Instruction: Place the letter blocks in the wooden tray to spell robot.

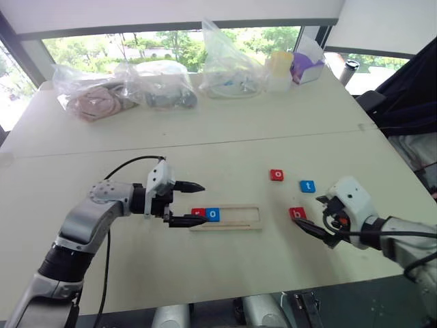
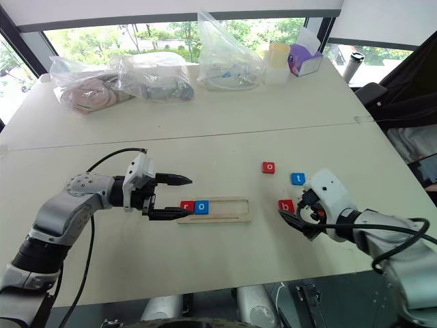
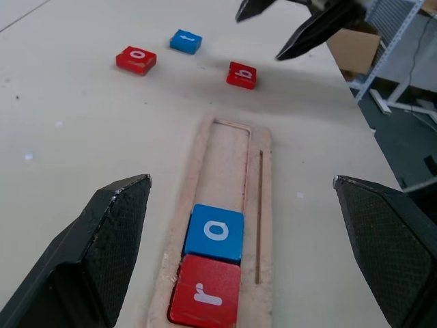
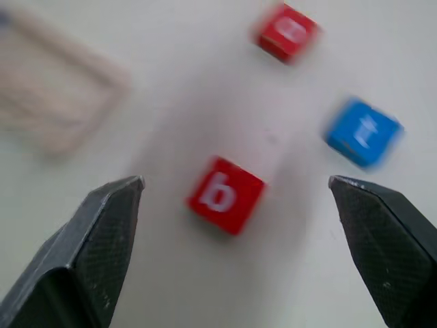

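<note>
You have wooden tray [image 1: 235, 217] as landmark: red r block [image 3: 205, 298] and blue o block [image 3: 216, 231] sit in its left end; red b block [image 4: 224, 195], blue t block [image 4: 361, 132], red o block [image 4: 286, 31] lie right of tray; left gripper [image 1: 186, 203] spread wide, empty, at tray's left end; right gripper [image 2: 295, 220] spread wide, empty, just beside b block.

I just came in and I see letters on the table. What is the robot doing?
It is spelling a word with letter blocks in the wooden tray. The red r and the blue o already sit side by side at one end of the tray. The red b, the blue t and the red o lie loose on the table. The right gripper hangs over the b with its fingers wide open, holding nothing. The left gripper waits open at the tray's filled end.
</note>
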